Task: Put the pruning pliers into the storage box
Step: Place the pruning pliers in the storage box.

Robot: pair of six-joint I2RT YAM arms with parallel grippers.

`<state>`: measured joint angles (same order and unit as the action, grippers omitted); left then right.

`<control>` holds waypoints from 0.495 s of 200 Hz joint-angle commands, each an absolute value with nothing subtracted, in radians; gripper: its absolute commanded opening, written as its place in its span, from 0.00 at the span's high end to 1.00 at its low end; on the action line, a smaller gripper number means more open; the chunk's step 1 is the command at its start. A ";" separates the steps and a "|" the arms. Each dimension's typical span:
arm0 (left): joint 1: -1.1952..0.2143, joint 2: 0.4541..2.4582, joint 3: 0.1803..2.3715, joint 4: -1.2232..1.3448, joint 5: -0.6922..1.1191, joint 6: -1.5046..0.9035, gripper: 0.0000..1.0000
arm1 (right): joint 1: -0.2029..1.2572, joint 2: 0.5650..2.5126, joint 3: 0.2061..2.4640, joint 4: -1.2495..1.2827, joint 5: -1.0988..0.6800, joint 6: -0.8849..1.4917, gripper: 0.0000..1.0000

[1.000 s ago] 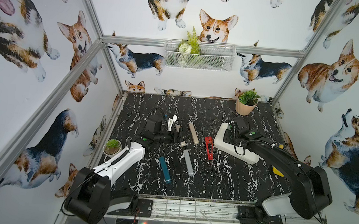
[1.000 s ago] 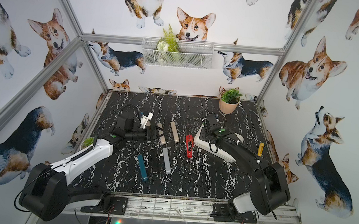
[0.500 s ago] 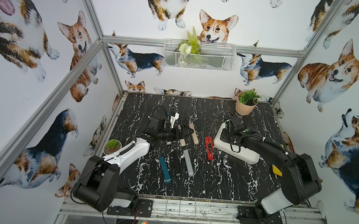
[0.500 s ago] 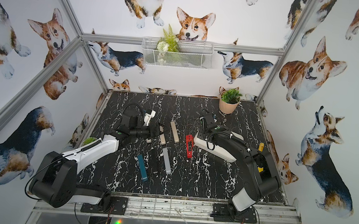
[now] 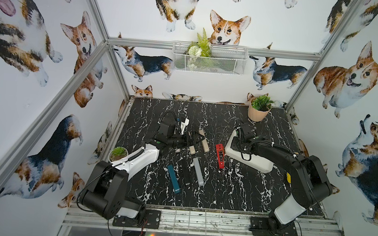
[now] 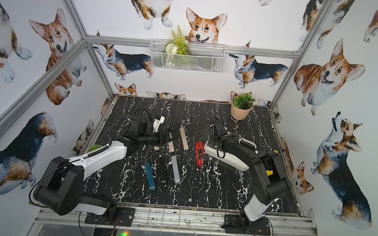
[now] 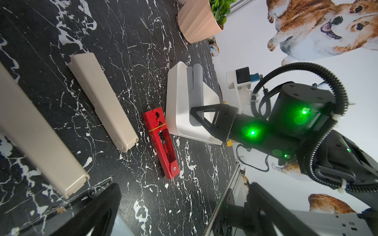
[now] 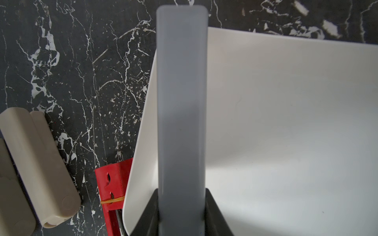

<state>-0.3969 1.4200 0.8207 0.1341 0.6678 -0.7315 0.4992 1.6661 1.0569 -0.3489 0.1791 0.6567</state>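
At the right claw: clamped on the grey pliers, one black finger on each long side, near one end of the bar. Holds this bar over the storage box, just inside the box wall facing the red pliers and parallel to it. Reaches with the free end past the far rim, above the black marbled tabletop. Not possible to tell about contact with the box floor. Hidden under the right arm in both top views, this grip; shown only by the two wrist cameras.

For the box itself: right of the centre of the frame in both top views, with the red pliers just beside its left wall.

At the left claw: apart, fingers spread wide, only bare tabletop between them. Sits left of the centre of the frame in the top views, at the upper end of the beige pliers. Runs close by one finger, this beige bar; contact not clear.

Loose on the tabletop near the centre of the frame: the second beige pliers, between the first one and the red one. Lower in the frame, side by side and apart from each other: the teal pliers, the black pliers and the second grey pliers. In the upper right corner of the tabletop: a potted plant.
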 commanded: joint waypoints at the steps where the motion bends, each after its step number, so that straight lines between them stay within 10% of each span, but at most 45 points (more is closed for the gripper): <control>1: -0.399 1.414 0.821 0.150 0.666 -0.726 0.00 | 0.498 1.676 1.052 -0.307 0.186 0.659 1.00; 99: -0.400 1.379 0.805 0.122 0.653 -0.710 0.00 | 0.491 1.754 1.090 -0.296 0.169 0.652 1.00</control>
